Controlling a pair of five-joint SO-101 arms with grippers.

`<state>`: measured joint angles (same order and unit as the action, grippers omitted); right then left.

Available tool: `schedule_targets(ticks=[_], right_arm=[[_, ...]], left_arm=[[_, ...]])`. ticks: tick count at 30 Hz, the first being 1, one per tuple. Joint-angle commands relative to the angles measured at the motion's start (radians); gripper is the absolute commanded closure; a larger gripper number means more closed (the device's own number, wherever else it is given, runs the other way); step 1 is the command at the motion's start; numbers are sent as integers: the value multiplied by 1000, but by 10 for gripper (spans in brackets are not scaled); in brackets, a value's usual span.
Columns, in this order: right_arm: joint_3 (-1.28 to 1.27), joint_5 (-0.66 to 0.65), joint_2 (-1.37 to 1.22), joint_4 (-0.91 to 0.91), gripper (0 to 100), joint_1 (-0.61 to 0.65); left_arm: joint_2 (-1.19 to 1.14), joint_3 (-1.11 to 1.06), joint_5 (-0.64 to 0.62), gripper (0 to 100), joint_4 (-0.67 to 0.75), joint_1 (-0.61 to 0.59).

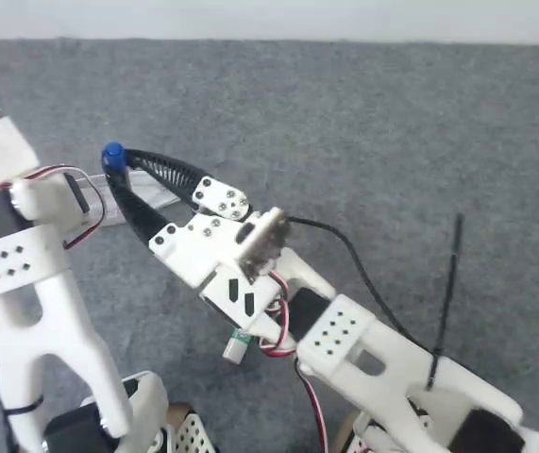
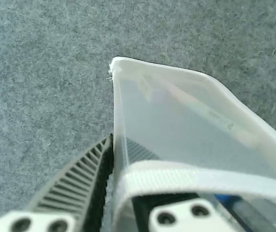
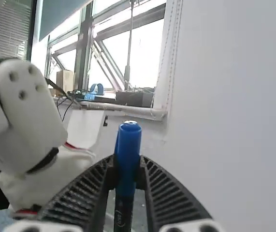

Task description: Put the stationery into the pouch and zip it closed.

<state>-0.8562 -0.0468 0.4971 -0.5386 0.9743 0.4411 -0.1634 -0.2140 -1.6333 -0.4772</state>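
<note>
1. Right gripper (image 3: 127, 162), black ribbed fingers: clenched on a blue cylindrical plastic marker pen (image 3: 128, 145), whose rounded end projects beyond the fingertips.
2. Left gripper (image 2: 118, 141), black ribbed fingers: closed on the edge of a translucent white fabric pouch (image 2: 176, 125), with the pouch wall pinched between them. A white webbing strap (image 2: 186, 176) is seen across the pouch close to the gripper.
3. Position, high view: the pen (image 1: 112, 156) is held just beside the pouch (image 1: 151, 196) and near the left arm (image 1: 24, 255). Whether any part of the pen is inside the pouch cannot be told.
4. Step in hand, as judged: insertion of the pen.
   - The barrel should be lined up with the pouch mouth and led in lengthwise.
   - It should be released only once most of it is enclosed.
   - A firm hold by the left gripper is needed, so that the soft wall is not pushed away or folded over the opening.
   - How far the mouth stands open cannot be told.
5. Surface: grey carpet-like table covering (image 1: 363, 123), on which a thin black cable (image 1: 345, 250) trails from the right arm.
6. Room, right wrist view: plain white wall (image 3: 234, 96); large dark-framed windows (image 3: 123, 63) above a cluttered sill.
</note>
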Motion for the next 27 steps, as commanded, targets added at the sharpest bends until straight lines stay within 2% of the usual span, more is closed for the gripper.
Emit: schedule_targets(ticks=[1,12,18,27], right_arm=[[2,-11,-47,-65,992,12],[2,-11,-150,-61,984,13],[3,-11,-150,10,831,13],[-3,-11,-82,107,821,36]], left_arm=[[5,1,-9,988,17,3],[5,-18,-8,988,25,2],[5,-19,-8,988,25,2],[5,-19,-8,988,25,2]])
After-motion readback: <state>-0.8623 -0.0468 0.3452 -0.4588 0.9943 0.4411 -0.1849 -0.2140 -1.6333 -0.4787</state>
